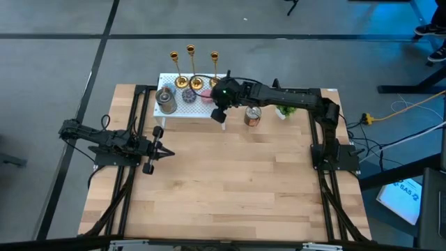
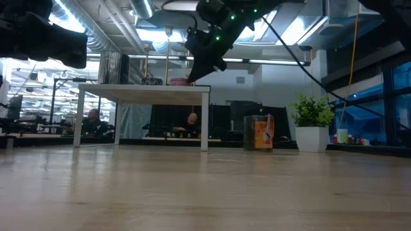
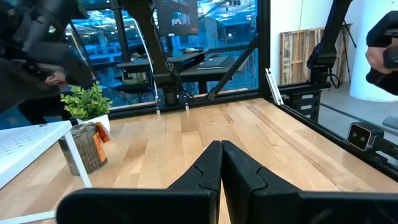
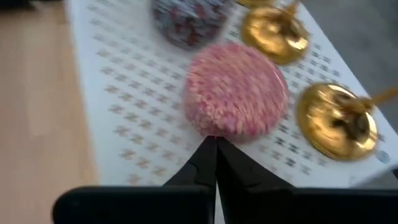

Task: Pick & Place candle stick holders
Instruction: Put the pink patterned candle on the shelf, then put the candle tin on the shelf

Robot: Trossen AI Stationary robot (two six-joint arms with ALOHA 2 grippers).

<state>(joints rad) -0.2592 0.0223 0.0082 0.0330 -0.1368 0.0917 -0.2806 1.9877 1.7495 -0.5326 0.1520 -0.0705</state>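
Three gold candlesticks stand on their round bases along the far edge of a small white raised table (image 1: 182, 106): left (image 1: 179, 81), middle (image 1: 196, 84) and right (image 1: 214, 70). Two of the bases show in the right wrist view (image 4: 339, 121) (image 4: 273, 31). My right gripper (image 1: 220, 106) is shut and empty. It hovers over the white table's right end, its fingertips (image 4: 216, 149) just above the near edge of a pink disc (image 4: 236, 90). My left gripper (image 1: 164, 152) is shut and empty, high over the wooden table at the left; it also shows in its own wrist view (image 3: 221, 155).
On the white table are a silver tin (image 1: 166, 100) and a speckled disc (image 4: 193, 18). A copper tin (image 1: 253, 116) and a small potted plant (image 1: 284, 110) stand on the wooden table to its right. The near half of the wooden table (image 1: 230, 195) is bare.
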